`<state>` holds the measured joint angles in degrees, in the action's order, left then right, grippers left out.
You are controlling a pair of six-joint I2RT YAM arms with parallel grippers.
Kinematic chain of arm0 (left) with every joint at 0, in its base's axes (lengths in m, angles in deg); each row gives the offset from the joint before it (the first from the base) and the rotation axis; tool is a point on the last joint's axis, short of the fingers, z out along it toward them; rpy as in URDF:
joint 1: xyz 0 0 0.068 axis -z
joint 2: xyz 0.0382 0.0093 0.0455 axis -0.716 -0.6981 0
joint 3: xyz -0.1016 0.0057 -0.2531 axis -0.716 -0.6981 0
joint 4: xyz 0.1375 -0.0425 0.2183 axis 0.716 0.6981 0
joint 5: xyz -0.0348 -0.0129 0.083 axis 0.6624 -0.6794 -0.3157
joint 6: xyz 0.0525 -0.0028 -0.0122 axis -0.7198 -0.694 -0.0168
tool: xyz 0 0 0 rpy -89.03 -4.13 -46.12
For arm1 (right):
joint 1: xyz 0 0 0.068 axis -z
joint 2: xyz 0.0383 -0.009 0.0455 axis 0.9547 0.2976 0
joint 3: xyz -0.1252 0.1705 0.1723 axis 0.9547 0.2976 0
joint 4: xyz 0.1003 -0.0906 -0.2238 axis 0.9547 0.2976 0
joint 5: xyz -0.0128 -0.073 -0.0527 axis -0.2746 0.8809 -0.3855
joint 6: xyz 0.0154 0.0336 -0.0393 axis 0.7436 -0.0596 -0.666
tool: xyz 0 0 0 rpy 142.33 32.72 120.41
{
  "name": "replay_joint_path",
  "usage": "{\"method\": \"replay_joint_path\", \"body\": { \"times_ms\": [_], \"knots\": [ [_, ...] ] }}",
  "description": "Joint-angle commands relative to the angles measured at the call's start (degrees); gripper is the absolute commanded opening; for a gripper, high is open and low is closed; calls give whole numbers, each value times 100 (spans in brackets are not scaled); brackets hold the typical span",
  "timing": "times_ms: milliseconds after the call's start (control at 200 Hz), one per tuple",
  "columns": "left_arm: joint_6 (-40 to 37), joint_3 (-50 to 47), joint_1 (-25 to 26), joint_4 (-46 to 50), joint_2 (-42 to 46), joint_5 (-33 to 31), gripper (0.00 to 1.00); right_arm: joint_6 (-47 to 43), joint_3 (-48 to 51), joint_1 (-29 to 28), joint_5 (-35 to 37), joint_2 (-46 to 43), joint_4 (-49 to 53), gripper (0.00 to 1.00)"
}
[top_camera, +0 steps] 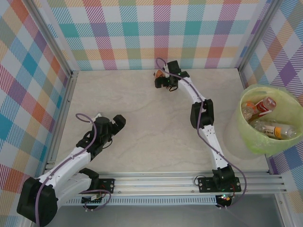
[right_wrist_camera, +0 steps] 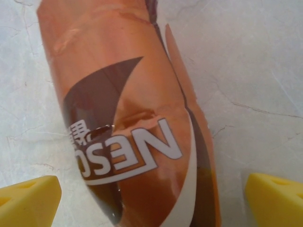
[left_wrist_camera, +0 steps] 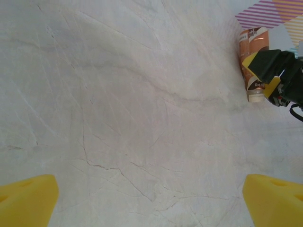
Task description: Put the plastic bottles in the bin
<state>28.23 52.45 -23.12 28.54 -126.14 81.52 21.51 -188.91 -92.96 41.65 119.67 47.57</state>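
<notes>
in the top view the right gripper [top_camera: 161, 79] covers most of the orange-brown labelled plastic bottle [top_camera: 156, 73] at upper centre, near the checked back wall [top_camera: 142, 33]; in the right wrist view its ends are cut off by the frame. the clear plastic bottles [top_camera: 272, 128] in the round pale yellow-green plastic bin [top_camera: 242, 127] at the right edge overlap — at least 3, the count unclear. the left gripper [top_camera: 119, 122] sits at lower left over the pale marbled tabletop [top_camera: 142, 127], its yellow pads wide apart on nothing. the right gripper's pads stand apart too, 1 on each side of the lying bottle, neither touching it.
</notes>
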Motion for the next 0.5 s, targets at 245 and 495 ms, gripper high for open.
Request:
{"method": "replay_joint_path", "body": {
  "times_ms": [245,495],
  "knots": [
    [-15,-148,-134,32,29,-56,100,55,-491,-214,475,156,44,81],
    [73,-312,-136,63,247,-91,100,127,-495,-224,607,133,590,70]
  ]
}}
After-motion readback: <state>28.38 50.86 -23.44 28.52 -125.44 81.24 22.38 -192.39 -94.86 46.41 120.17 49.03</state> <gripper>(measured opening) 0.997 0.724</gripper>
